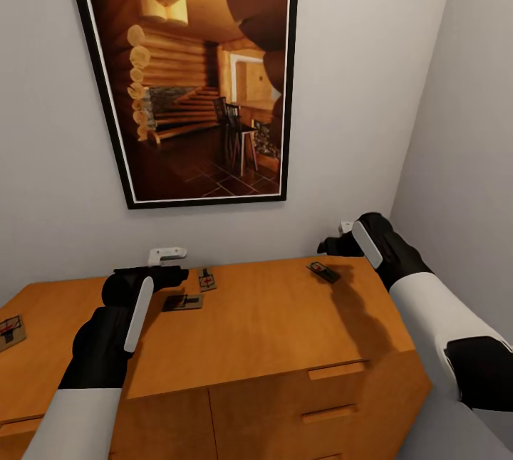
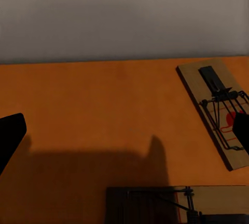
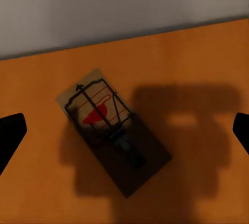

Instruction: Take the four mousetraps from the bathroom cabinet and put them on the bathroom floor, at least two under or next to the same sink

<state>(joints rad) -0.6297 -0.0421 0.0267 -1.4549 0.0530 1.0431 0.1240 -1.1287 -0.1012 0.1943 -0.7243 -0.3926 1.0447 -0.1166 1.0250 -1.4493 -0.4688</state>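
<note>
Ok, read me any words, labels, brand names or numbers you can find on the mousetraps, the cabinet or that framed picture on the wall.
None to read anywhere.
Mousetraps: a red mark, no lettering.
Framed picture: a log-cabin interior, no caption or signature legible.
Cabinet: plain wood with no label.

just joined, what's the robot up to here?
Four small tan wooden mousetraps lie on top of the orange-brown wooden cabinet, none picked up yet. The left gripper hangs open above the middle pair. The right gripper is open over the trap near the right wall. The fourth sits at the far left edge.
</note>
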